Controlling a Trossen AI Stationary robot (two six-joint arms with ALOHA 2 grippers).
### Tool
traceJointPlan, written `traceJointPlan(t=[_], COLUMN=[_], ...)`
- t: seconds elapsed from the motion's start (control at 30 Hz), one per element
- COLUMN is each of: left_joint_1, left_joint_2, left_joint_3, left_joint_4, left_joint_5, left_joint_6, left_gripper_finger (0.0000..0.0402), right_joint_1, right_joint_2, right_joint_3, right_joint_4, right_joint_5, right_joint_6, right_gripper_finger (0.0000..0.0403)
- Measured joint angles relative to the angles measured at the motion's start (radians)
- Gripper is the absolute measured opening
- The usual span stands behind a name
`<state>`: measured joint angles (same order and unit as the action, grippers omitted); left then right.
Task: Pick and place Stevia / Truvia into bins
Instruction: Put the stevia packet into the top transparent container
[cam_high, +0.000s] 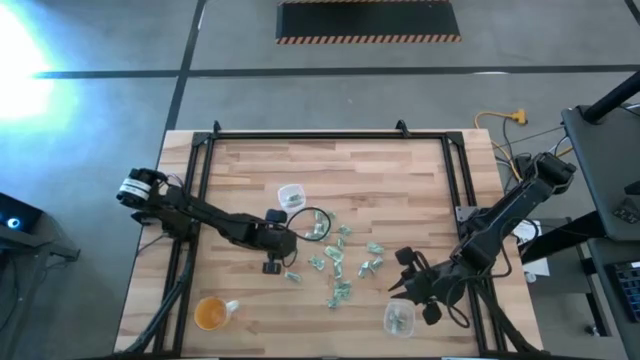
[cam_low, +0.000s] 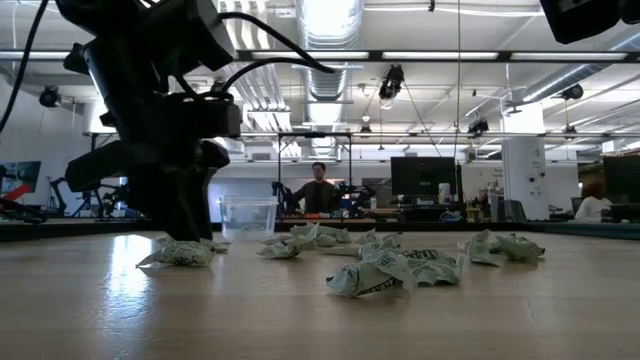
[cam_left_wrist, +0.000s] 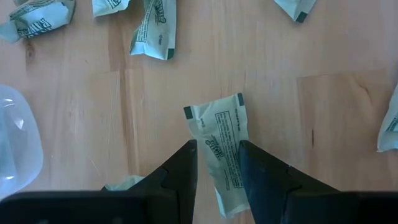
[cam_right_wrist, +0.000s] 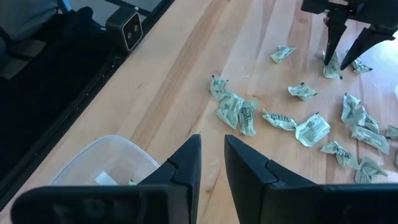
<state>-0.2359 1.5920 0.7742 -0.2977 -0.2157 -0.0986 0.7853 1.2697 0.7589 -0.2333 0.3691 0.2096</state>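
Several pale green and white packets (cam_high: 342, 262) lie scattered mid-table. My left gripper (cam_left_wrist: 217, 152) is open and low over the table, one finger on each side of a single packet (cam_left_wrist: 221, 127) that lies flat on the wood. A clear bin (cam_high: 291, 196) stands beyond it. My right gripper (cam_right_wrist: 212, 146) hangs at the near right above the table, its fingers a narrow gap apart with nothing between them. A second clear bin (cam_high: 398, 318), with packets inside, stands beside it. My left gripper comes down at a slant from above, its fingers (cam_left_wrist: 186, 168) astride the packet's middle (cam_left_wrist: 219, 155) and lying along its length. The packet fills the gap between them and lies flat on the table. Whether the fingers touch it I cannot tell.
An orange-tinted cup (cam_high: 210, 313) stands near the front left edge. A black frame (cam_high: 300, 137) runs round the table's far and side edges. A person (cam_low: 318, 190) stands in the room beyond the table. Bare wood lies at the far side and the front middle.
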Motion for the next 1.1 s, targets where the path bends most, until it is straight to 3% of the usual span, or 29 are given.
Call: traceJointPlan(t=[0.33,0.8,0.93,1.1], left_joint_1=[0.0,0.0,0.0,0.003], left_joint_2=[-0.002,-0.033,-0.047,-0.071], left_joint_3=[0.0,0.031,0.058,0.068], left_joint_4=[0.0,-0.002,0.0,-0.002], left_joint_5=[0.001,-0.058,-0.136,-0.316], left_joint_6=[0.001,0.05,0.102,0.162], left_gripper_finger=[0.0008,0.0,0.0,0.0], right_joint_1=[0.0,0.0,0.0,0.0], right_joint_2=[0.0,0.0,0.0,0.0], right_joint_3=[0.0,0.0,0.0,0.0], right_joint_4=[0.0,0.002,0.002,0.002], right_joint_5=[-0.001,-0.002,-0.002,-0.002], right_joint_6=[0.0,0.0,0.0,0.0], right_gripper_finger=[0.0057,0.0057,0.0057,0.0057])
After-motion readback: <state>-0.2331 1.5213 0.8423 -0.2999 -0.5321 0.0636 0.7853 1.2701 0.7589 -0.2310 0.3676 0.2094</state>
